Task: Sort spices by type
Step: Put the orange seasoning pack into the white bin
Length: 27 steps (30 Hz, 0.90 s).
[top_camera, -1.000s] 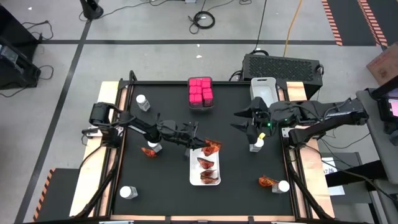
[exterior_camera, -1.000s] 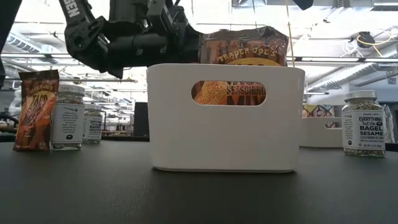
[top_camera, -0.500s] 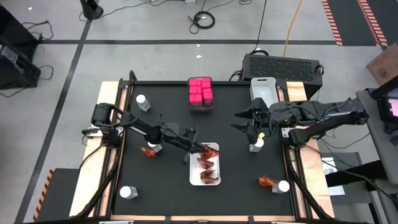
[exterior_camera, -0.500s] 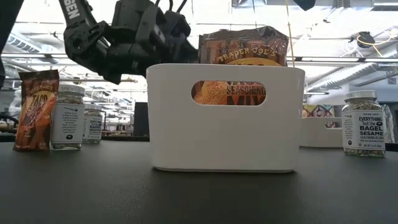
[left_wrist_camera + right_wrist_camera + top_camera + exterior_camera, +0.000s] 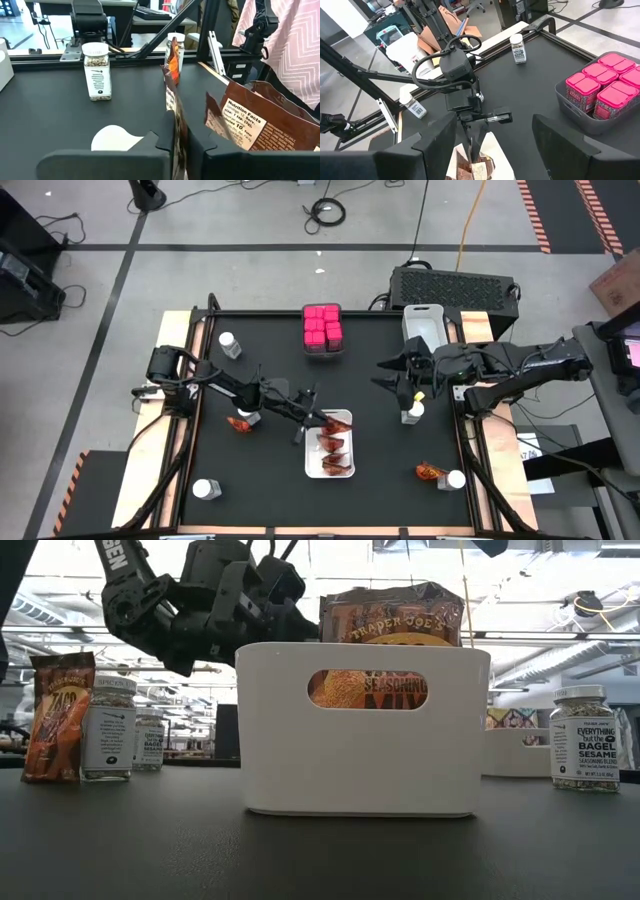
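Observation:
My left gripper [image 5: 318, 418] reaches in from the table's left over the far end of the white tray [image 5: 311, 465] and is shut on a red-orange packet [image 5: 341, 420]. More packets [image 5: 333, 455] stand in the tray; from the low view their tops [image 5: 392, 620] stick up above its wall [image 5: 362, 755]. My right gripper [image 5: 398, 378] hangs open and holds nothing, above a white-capped jar [image 5: 412, 410]. Pink cube boxes [image 5: 322, 328] fill a grey bin at the far edge. Loose packets [image 5: 238, 424] [image 5: 428, 472] and jars [image 5: 229, 344] [image 5: 206, 489] [image 5: 455, 478] stand on the black table. My left gripper pinches the packet by its thin side edge [image 5: 175, 122] between its two fingers. The fingers come in nearly level from the table's left. The packet stands on edge, upright, at the tray's far end beside another packet [image 5: 250, 125]; whether its bottom rests on the tray I cannot tell.
A white bin [image 5: 422, 320] stands at the far right edge. One jar [image 5: 247, 416] sits under my left arm next to the loose packet. Bare black table lies between the tray and the pink boxes and along the near edge.
My left gripper has sunk a little toward the tray with the packet and rolled about its own axis. The packet has come down from above the tray's far end into it and now stands more upright. My right arm has kept still.

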Tool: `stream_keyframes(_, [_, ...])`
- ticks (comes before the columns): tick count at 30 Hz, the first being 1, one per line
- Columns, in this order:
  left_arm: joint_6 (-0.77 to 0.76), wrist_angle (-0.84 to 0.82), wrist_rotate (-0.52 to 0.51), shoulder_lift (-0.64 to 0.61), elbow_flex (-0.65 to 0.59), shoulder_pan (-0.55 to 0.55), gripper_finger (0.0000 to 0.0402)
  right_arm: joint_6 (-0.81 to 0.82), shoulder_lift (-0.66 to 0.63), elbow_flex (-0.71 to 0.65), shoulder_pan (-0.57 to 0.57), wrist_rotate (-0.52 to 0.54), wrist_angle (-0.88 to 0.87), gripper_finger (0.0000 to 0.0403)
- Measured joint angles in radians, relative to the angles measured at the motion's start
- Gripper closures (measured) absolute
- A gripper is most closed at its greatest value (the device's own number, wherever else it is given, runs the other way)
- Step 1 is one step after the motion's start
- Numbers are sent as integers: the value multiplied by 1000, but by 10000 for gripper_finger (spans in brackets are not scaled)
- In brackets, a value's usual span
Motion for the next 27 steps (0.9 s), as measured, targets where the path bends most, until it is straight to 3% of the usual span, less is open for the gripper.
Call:
stream_keyframes(16, [-52,10,69,-7,0,26,212,-5,0,0,0,21,21,149])
stream_keyframes(27, [-114,-41,101,-142,0,125,201,-34,0,0,0,21,14,149])
